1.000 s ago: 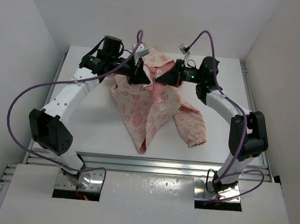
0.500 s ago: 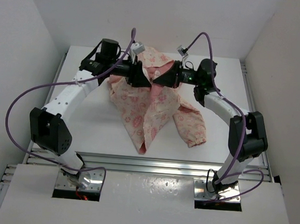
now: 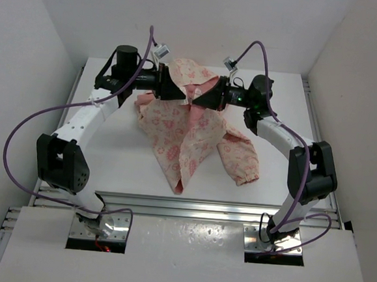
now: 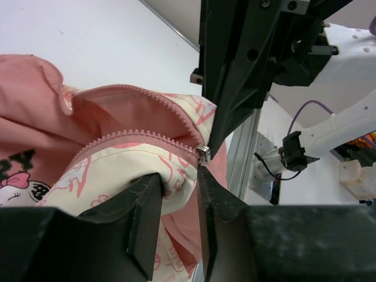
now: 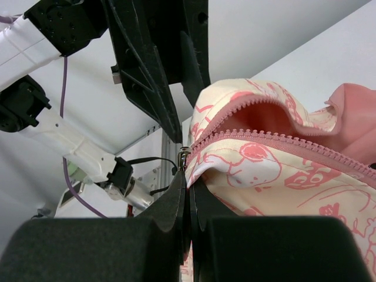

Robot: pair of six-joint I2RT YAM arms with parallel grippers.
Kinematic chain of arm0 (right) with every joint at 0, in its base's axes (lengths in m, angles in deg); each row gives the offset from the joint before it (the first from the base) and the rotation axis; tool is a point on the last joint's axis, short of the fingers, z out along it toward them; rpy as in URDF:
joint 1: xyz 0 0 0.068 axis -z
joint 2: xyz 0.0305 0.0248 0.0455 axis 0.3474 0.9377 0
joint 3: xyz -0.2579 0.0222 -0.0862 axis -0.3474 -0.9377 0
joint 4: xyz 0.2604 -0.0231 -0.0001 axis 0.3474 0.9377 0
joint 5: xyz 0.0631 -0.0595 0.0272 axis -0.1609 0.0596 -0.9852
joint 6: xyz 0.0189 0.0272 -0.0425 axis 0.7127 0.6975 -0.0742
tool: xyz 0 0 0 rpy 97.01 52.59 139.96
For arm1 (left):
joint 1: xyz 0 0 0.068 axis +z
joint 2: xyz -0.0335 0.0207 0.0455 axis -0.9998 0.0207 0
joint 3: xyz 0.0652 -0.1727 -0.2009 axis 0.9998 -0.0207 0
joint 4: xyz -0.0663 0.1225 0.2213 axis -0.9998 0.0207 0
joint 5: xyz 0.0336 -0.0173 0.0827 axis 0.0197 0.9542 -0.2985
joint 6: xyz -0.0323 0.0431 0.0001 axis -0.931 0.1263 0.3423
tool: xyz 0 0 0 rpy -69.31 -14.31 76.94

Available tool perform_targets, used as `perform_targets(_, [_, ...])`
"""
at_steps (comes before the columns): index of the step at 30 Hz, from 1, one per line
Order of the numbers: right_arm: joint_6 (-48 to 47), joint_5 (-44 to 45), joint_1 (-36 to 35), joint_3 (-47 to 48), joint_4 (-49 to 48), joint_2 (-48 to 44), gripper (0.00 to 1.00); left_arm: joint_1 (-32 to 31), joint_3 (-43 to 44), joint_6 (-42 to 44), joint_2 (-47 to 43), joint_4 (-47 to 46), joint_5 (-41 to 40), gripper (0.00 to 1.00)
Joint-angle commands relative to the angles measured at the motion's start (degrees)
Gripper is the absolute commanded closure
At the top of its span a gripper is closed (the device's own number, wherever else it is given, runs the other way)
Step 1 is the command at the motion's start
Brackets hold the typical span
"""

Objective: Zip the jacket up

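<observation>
The cream floral jacket [image 3: 190, 136] hangs lifted at its upper front between my two grippers, its hem trailing to the table. My left gripper [image 3: 177, 93] stands part open, with a bunched fold of floral fabric [image 4: 117, 170] between its fingers [image 4: 179, 179], right beside the metal zipper slider [image 4: 204, 153]. My right gripper [image 3: 198, 97] faces it, tip to tip. In the right wrist view its fingers [image 5: 189, 183] are pressed shut on the pull hanging from the slider [image 5: 183, 157]. The pink zipper teeth [image 5: 282, 141] run off from there, and above the slider the two rows stand apart.
One elastic-cuffed sleeve [image 3: 243, 173] lies on the white table at the right. An aluminium rail [image 3: 190, 206] runs along the near edge. White walls close in on the left, right and back.
My left arm has drawn back a little to the left and away, its gripper opening partway. The right gripper has stayed in place.
</observation>
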Motion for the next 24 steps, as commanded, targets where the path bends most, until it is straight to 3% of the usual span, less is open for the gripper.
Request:
perform_targets(1, [-0.5,0.7,-0.4,0.6,-4.1,-2.1,1.0,0.3,-0.2,-2.5,-0.1,-5.1,4.4,0.67])
perform_targets(16, [-0.2,1.9,-0.4,1.6,-3.5,-0.9,1.0,0.3,0.9,-3.7,2.1,-5.7,10.3,0.66])
perform_targets(24, [0.3,2.4,-0.4,1.8,-3.6,-0.8,1.0,0.3,0.9,-3.7,3.1,-6.8,12.1,0.75])
